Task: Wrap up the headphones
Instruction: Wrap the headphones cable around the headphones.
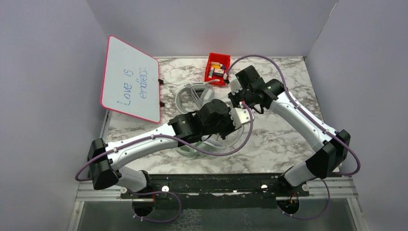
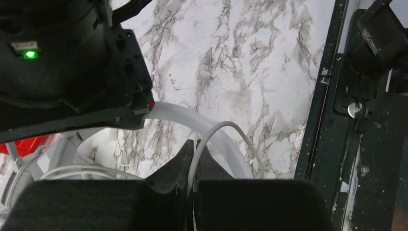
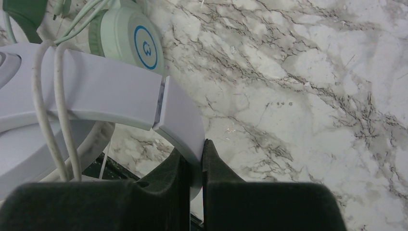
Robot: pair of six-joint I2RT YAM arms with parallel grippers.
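Observation:
My right gripper (image 3: 201, 147) is shut on the pale grey-white headband (image 3: 110, 96) of a headset and holds it above the marble table. Its thin cable (image 3: 45, 110) is looped twice round the band. My left gripper (image 2: 196, 147) is shut on that thin cable (image 2: 226, 126), which arcs over the same headband (image 2: 192, 115). In the top view both grippers, left (image 1: 239, 111) and right (image 1: 234, 98), meet at the table's middle. The mint-green headset's earcup (image 3: 127, 36) lies below, partly under my left arm (image 1: 192, 150). Another pale headset (image 1: 191, 94) lies further back.
A red bin (image 1: 217, 68) with small items stands at the back centre. A pink-framed whiteboard (image 1: 131, 79) leans at the back left. The black mounting rail (image 2: 322, 120) runs along the near table edge. Grey walls enclose the table.

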